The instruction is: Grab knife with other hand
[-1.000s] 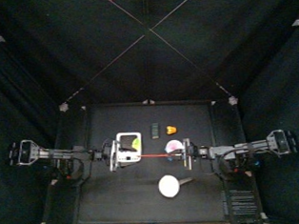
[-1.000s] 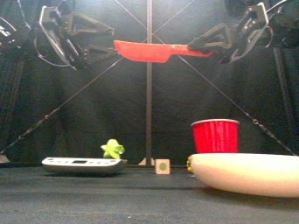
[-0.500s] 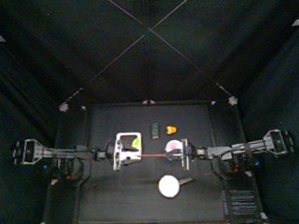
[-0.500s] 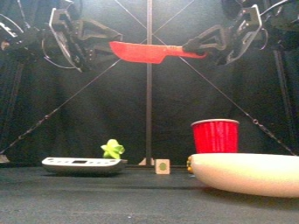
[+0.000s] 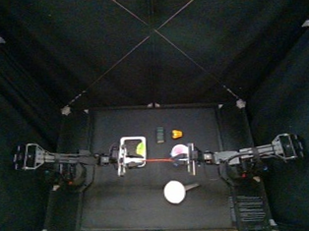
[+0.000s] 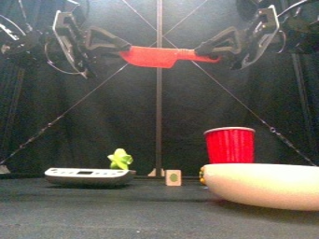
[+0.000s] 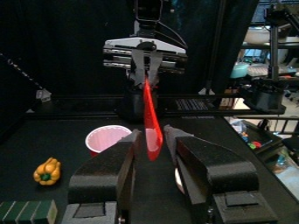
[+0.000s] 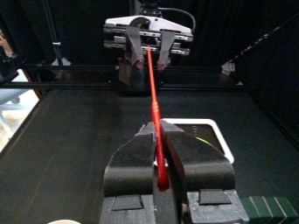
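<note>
1. My right gripper (image 8: 159,150) is pressed together on the handle end of the knife (image 6: 159,57), high above the table (image 5: 109,194). The blade runs straight out from my right fingertips toward my other arm.
2. The knife's long axis lies level along the line between my two wrists. The handle sits in my right jaws and the broad blade end points at my left gripper (image 7: 152,149).
3. My left jaws stand spread on either side of the blade end. The blade passes between them, but I cannot tell whether either pad touches it yet.
4. The left gripper is the nearer hand to the free end, so I judge the next move is only to close on it. The jaws must meet the flat sides, not the edge.
5. Far below both hands, a red cup stands mid-table, almost under my right gripper, and a white disc sits nearer the table's front.
</note>
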{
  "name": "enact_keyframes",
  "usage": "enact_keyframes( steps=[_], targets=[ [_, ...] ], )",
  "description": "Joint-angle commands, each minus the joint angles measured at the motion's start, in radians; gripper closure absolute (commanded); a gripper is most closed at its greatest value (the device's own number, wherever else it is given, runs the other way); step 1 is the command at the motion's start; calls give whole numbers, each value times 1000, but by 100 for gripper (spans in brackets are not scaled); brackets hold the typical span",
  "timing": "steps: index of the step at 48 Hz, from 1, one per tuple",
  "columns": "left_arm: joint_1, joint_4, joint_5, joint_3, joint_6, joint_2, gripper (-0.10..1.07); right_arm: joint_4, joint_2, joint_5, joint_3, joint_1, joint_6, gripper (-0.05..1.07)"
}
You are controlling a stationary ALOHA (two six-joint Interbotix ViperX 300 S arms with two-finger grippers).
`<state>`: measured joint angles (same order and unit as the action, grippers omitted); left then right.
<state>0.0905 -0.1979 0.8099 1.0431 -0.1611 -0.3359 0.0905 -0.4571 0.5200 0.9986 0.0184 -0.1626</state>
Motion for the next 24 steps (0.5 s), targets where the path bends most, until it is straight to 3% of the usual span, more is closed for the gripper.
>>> enact_keyframes(
  steps=[1,24],
  targets=[
    [0,2,3,-23,2,0,30,3,-9,11,-23,2,2,64],
    [3,2,3,-18,2,0,64,3,-9,9,-21,2,2,64]
  ],
)
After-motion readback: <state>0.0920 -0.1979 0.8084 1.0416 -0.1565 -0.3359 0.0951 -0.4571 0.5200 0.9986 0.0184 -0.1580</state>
